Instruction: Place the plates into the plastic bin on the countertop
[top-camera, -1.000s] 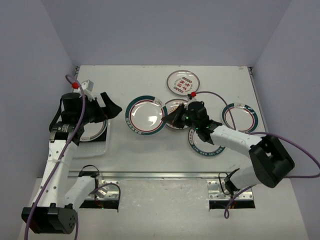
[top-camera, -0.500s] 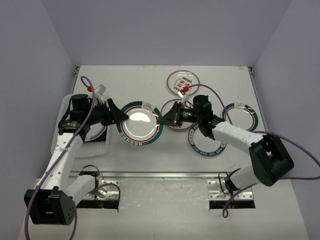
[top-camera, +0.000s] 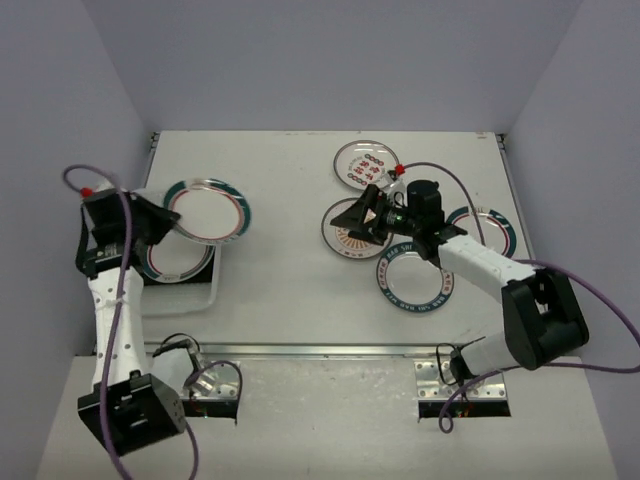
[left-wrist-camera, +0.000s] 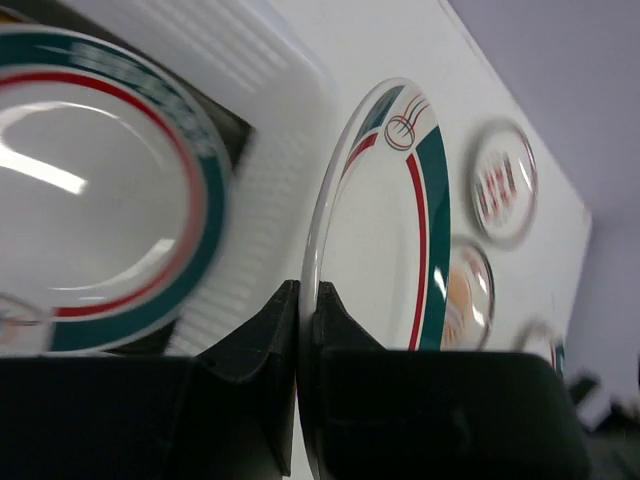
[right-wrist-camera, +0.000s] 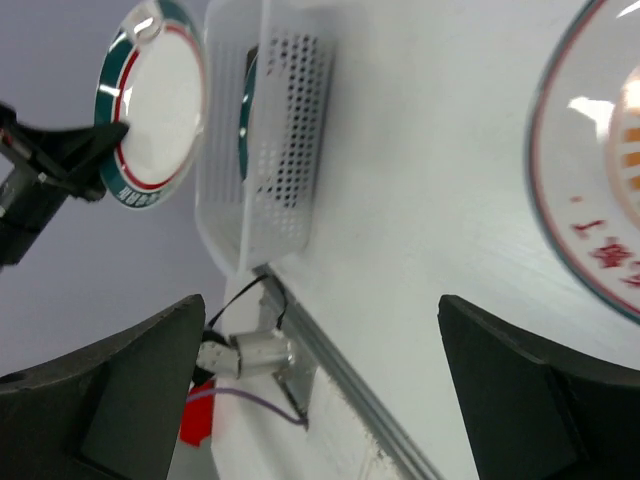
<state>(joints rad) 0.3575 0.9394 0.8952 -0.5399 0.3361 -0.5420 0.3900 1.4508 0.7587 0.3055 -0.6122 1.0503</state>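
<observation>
An off-white surface (top-camera: 290, 300) fills the floor of a plain booth, closed in by pale lavender walls (top-camera: 330, 60) on three sides, with a metal rail (top-camera: 320, 350) along its near edge. The plastic bin (top-camera: 200, 295) sits at the surface's left side and has one banded plate (top-camera: 172, 265) lying flat in it.

Above the bin's far right corner, the left end effector (top-camera: 160, 222) is clenched on the rim of a green-banded plate (top-camera: 207, 211). This plate is lifted off the surface, face up and slightly tilted, its free edge reaching out past the bin to the right. Being round, it has no long axis.

Well to the right of the bin, the right end effector (top-camera: 350, 220) hangs spread wide and released, grasping nothing, over an orange sunburst plate (top-camera: 345, 240).
</observation>
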